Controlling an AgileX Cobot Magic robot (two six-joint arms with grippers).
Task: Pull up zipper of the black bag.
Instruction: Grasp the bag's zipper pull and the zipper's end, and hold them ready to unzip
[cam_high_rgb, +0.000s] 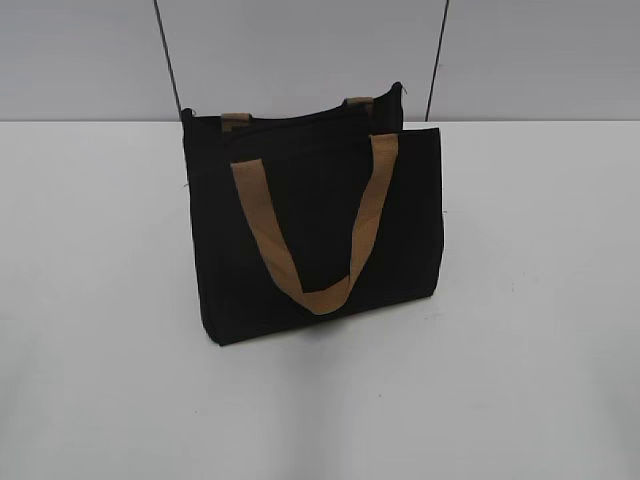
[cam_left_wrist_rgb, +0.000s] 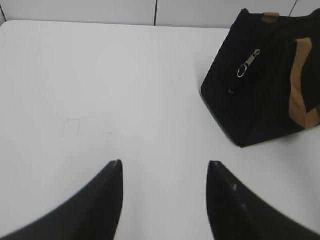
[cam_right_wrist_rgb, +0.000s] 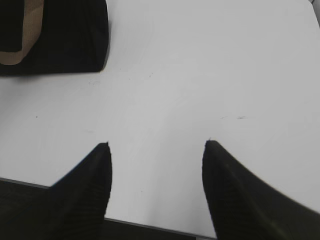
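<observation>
Left wrist view: left hand (cam_left_wrist_rgb: 164, 167) spread, empty; zipper (cam_left_wrist_rgb: 248, 62) pull seen ahead-right on black bag (cam_left_wrist_rgb: 260, 90) end, toward tabletop (cam_left_wrist_rgb: 125, 90) far edge. Right hand (cam_right_wrist_rgb: 157, 150) also spread, zipper unseen. Left judged better placed.

- The exterior view looks down at a slant across the white counter (cam_high_rgb: 520, 380) toward the grey back wall, with the black bag (cam_high_rgb: 310, 230) mid-frame.
- The left wrist view sits low over the counter, facing past the left tool (cam_left_wrist_rgb: 165, 165) at the bottom edge; the bag fills the upper right corner.
- The right wrist view looks steeply down past the right tool (cam_right_wrist_rgb: 157, 145); the bag shows at upper left.
- All three views share the bag and counter.
</observation>
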